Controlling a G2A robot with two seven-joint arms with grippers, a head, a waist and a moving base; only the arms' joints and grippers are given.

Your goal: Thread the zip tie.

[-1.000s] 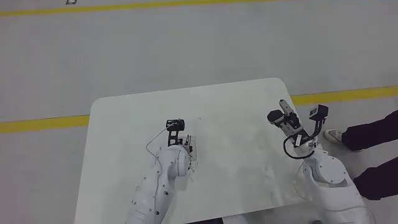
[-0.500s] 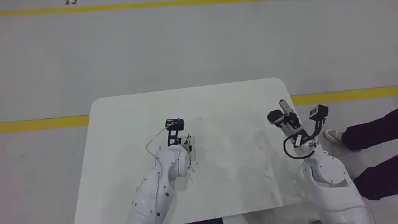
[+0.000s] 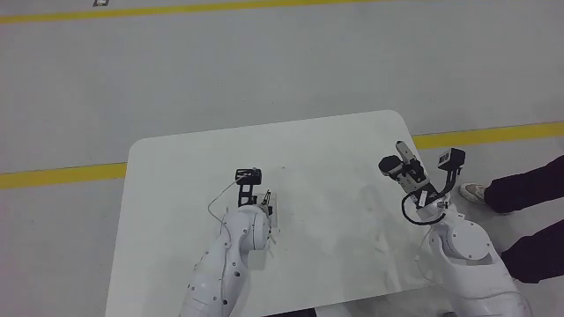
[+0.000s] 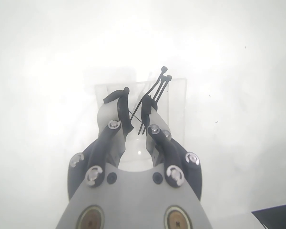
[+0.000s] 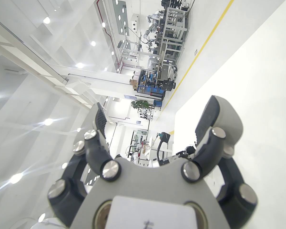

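Several black zip ties (image 4: 162, 79) stand slanted in a small clear container (image 4: 176, 101) on the white table (image 3: 335, 158). My left gripper (image 4: 135, 94) is lowered into that container; its fingers stand a narrow gap apart. Thin tie tails cross the gap, and the bundle lies against one finger (image 4: 146, 110). In the top view the left gripper (image 3: 267, 204) sits left of the table's middle. My right gripper (image 5: 157, 110) is open and holds nothing. It is raised near the table's right edge (image 3: 404, 154) and points away from the table.
The table's right edge and rounded far corner (image 3: 401, 123) lie close to the right arm. A dark flat corner of something (image 4: 274, 215) shows at the edge of the left wrist view. Bare tabletop spreads between the two arms.
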